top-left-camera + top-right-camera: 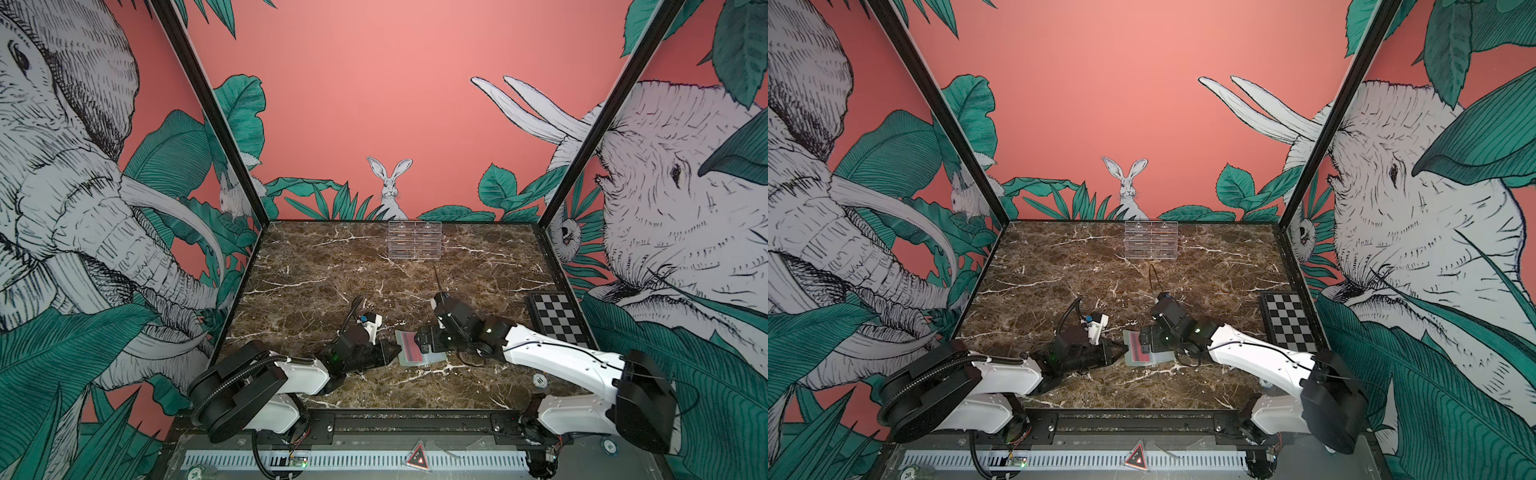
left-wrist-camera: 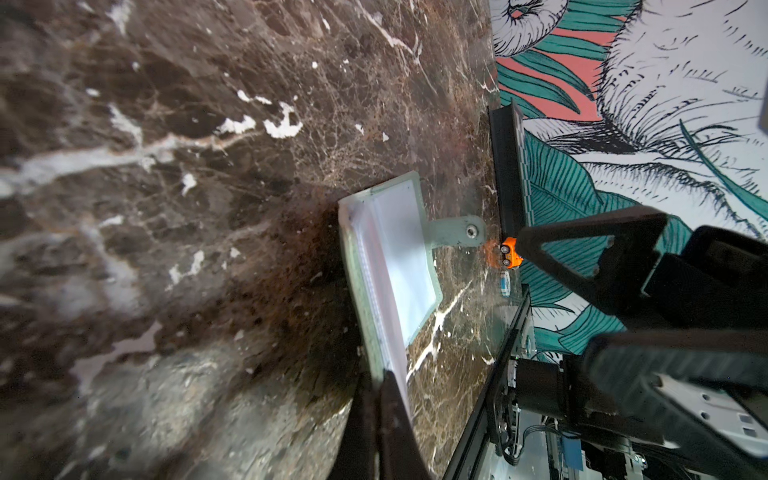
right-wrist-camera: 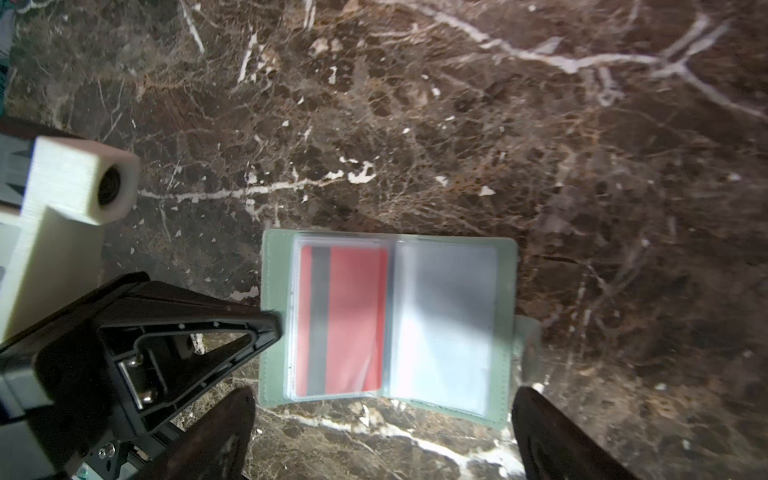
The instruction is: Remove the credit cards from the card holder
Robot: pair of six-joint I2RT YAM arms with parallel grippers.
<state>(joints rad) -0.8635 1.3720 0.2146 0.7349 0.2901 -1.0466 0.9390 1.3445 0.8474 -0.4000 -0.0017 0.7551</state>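
Note:
The card holder (image 1: 432,356) lies open on the marble table, pale green with clear sleeves. One credit card (image 3: 340,320), red face with a dark stripe, sits inside the sleeve on its one half; the other half's sleeve (image 3: 444,324) looks pale and blank. My left gripper (image 2: 384,382) is shut on the holder's edge (image 2: 361,266), at the card side, low over the table. My right gripper (image 3: 384,415) hangs just above the holder, open, with a finger (image 3: 224,432) off each side and nothing between them. In both top views the red card (image 1: 1138,351) shows between the two grippers.
A clear acrylic tiered stand (image 1: 414,240) stands at the back middle. A checkered board (image 1: 559,318) lies along the right edge. A poker chip (image 1: 539,379) lies near the front right, by the right arm.

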